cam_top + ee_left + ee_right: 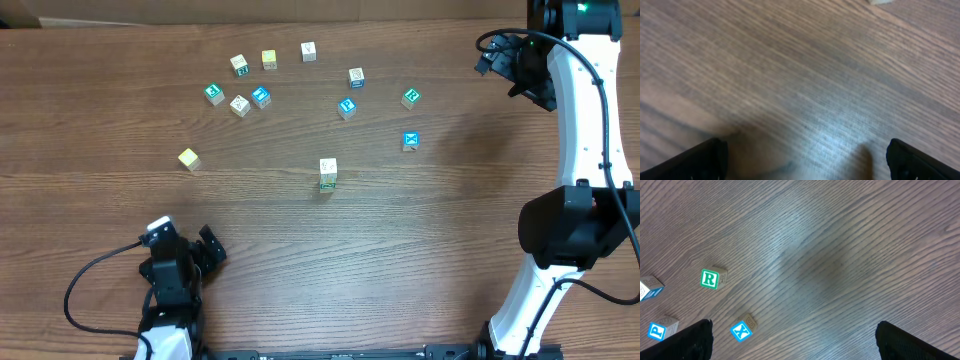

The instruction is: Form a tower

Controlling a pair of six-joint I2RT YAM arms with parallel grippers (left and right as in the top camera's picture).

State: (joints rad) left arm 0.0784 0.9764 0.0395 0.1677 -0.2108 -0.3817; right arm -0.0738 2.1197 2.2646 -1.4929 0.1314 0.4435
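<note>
I see the tower (328, 174) upright near the centre of the table (300, 290). It is a square-edged stack of wooden cubes with a pale top and a green printed face. The table is matte brown wood with fine grain. The loose cubes (269, 60) lie from 9 through 2 o'clock of the tower, all apart from it. The left gripper (186, 240) and the right gripper (515, 75) both stand wide, holding nothing. The right wrist view resolves letters: the green R cube (712, 278) and the blue X cube (741, 330). The left wrist view shows blurred grain between its black fingers (695, 161).
</note>
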